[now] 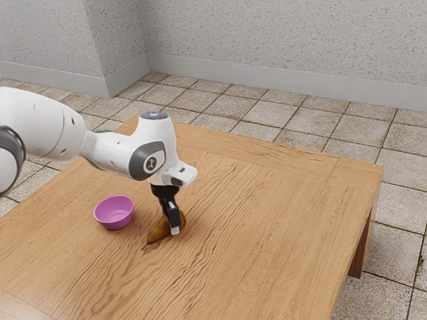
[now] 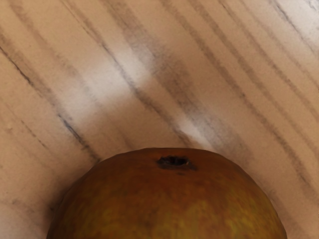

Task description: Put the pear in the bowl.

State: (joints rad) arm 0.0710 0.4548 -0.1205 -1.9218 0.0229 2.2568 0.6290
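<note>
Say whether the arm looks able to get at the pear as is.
Likely yes: the gripper is down at the pear, nothing seems in the way, and the bowl stands apart, toward the exterior view's left.

Side and closer wrist views both overlook tabletop [image 1: 267, 253].

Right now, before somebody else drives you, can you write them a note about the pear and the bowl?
Gripper: down at the pear; I can't tell if it has a hold yet.
Pear: looks to be lying on its side on the table, outside the bowl.
Bowl: purple-pink, upright, empty, close by toward the exterior view's left.
Done: gripper is at the pear.
Left: make sure of the grip, lift, carry over, let go inside the bowl.
</note>
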